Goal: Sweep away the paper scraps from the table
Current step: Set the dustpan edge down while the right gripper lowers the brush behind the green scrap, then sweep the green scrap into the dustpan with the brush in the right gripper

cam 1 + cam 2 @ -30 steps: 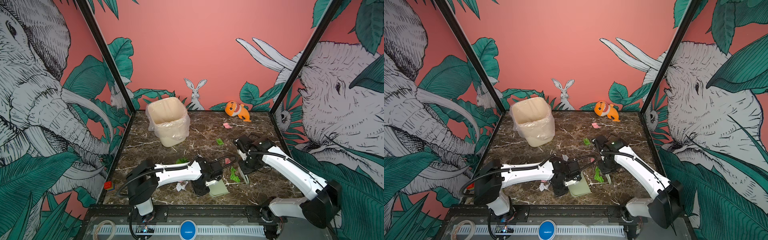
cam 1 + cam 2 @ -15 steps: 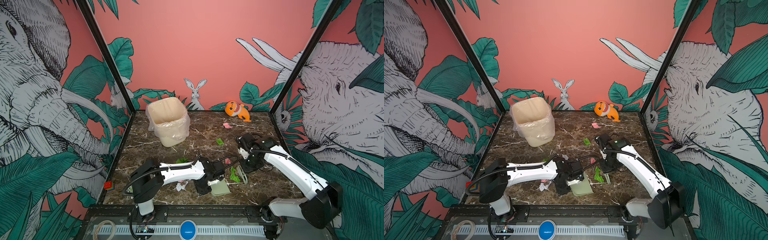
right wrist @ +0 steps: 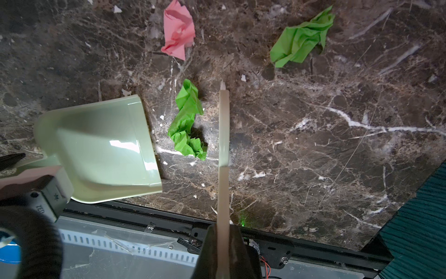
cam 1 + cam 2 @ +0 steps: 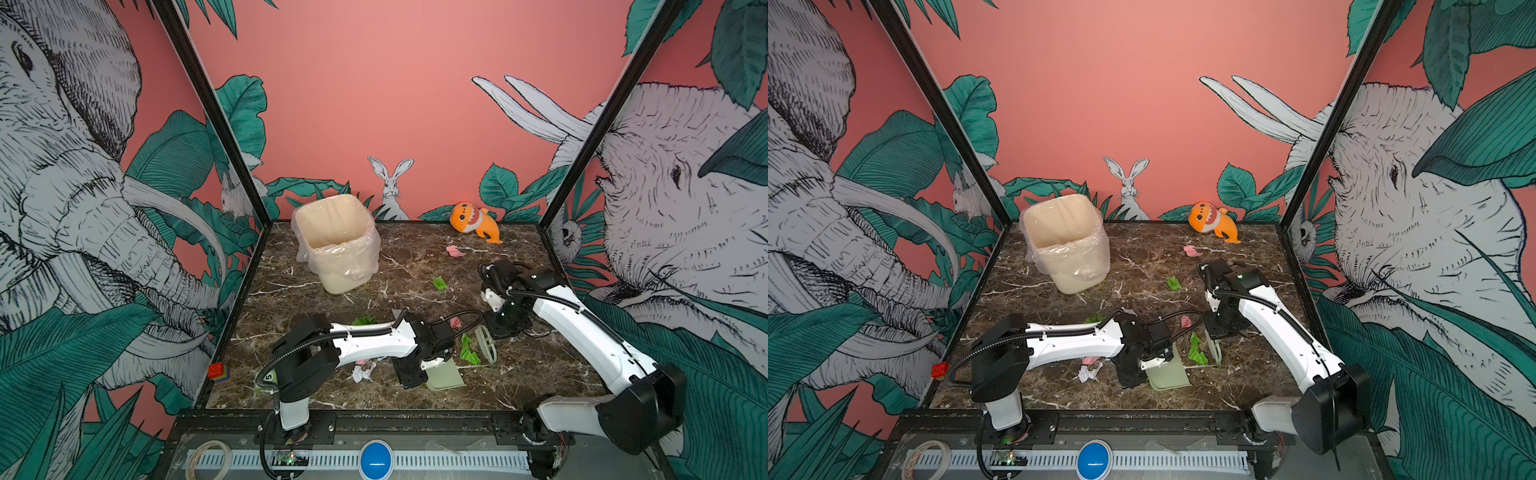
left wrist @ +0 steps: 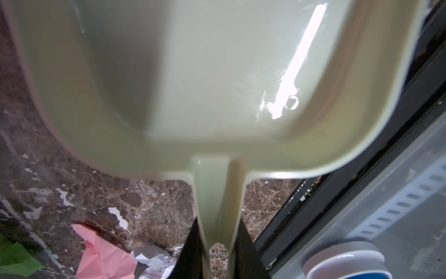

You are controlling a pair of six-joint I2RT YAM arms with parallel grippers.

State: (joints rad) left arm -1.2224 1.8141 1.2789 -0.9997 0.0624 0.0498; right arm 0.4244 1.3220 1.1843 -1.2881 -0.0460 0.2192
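The dark marble desk [image 4: 415,266] fills the middle of both top views. The lined bin [image 4: 336,245] stands at its upper left, well apart from the work. Low in the centre, the left claw [image 5: 218,256] is clamped on the handle of the pale green dustpan [image 4: 446,374], whose empty mouth faces right. Whether its lip touches the desk is hard to tell. Just to the right, the right claw [image 3: 223,251] is closed tight on the thin handle of the brush [image 4: 486,343], which stands edge-on near the pan. The paper scraps [image 4: 439,283] lie scattered. One long green scrap [image 4: 468,351] sits between the pan's lip and the brush, with a pink one just above it. A green and a pink one lie farther up, and a white and pink pair lies left of the pan by the left arm. The step in hand looks like a sweep: brush behind the green scrap, pan waiting. The next move likely calls for drawing the brush leftward, low on the desk. The pan should hold flat so the paper rides in rather than slipping under the lip.
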